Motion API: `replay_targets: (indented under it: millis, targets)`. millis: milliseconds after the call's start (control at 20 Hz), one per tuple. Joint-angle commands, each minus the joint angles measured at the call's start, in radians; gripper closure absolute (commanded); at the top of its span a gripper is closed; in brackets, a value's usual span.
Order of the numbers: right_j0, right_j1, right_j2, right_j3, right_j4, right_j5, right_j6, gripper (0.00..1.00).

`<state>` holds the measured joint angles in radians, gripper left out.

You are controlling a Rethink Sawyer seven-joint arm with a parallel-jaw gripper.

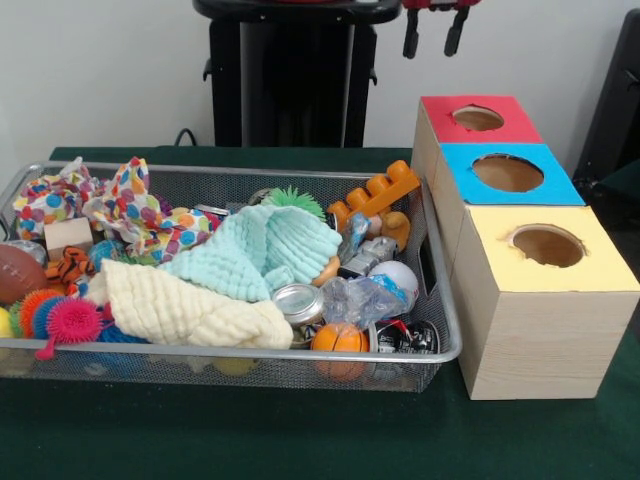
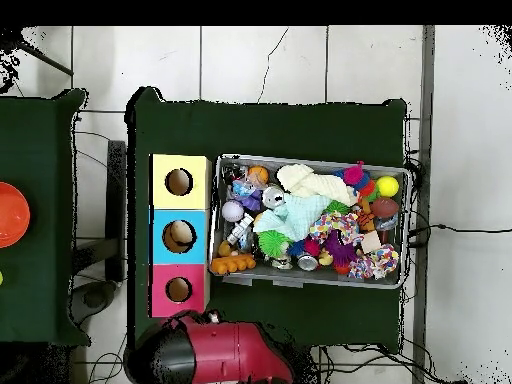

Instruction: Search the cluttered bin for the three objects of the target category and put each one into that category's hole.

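Observation:
A wire mesh bin [image 1: 250, 368] holds a heap of toys and cloths: a mint cloth [image 1: 260, 250], a cream cloth [image 1: 190, 310], a polka-dot cloth [image 1: 140, 215], an orange toy block [image 1: 385, 190], a small basketball [image 1: 338, 338], a white ball [image 1: 398, 275], a tin can [image 1: 298, 302] and a brown football [image 1: 18, 272]. Right of the bin stands a wooden box with a red hole [image 1: 478, 118], a blue hole [image 1: 508, 172] and a yellow hole [image 1: 548, 245]. My gripper [image 1: 433, 38] hangs open and empty at the top edge, above and behind the red hole.
Seen from overhead, the bin [image 2: 310, 284] lies beside the box [image 2: 179, 236], and something pale shows inside the blue hole. The red arm [image 2: 215, 355] lies near the table's edge. An orange bowl [image 2: 10, 213] sits on a neighbouring table.

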<state>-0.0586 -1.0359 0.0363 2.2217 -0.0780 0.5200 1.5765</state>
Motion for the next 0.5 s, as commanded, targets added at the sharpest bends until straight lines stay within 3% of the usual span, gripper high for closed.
replay_targets:
  millis: [50, 500]
  targets:
    - [-0.026, 0.068, 0.066, -0.173, 0.025, 0.15, 0.094, 0.0]
    - [-0.033, 0.14, 0.076, -0.295, 0.013, 0.214, 0.078, 0.0]
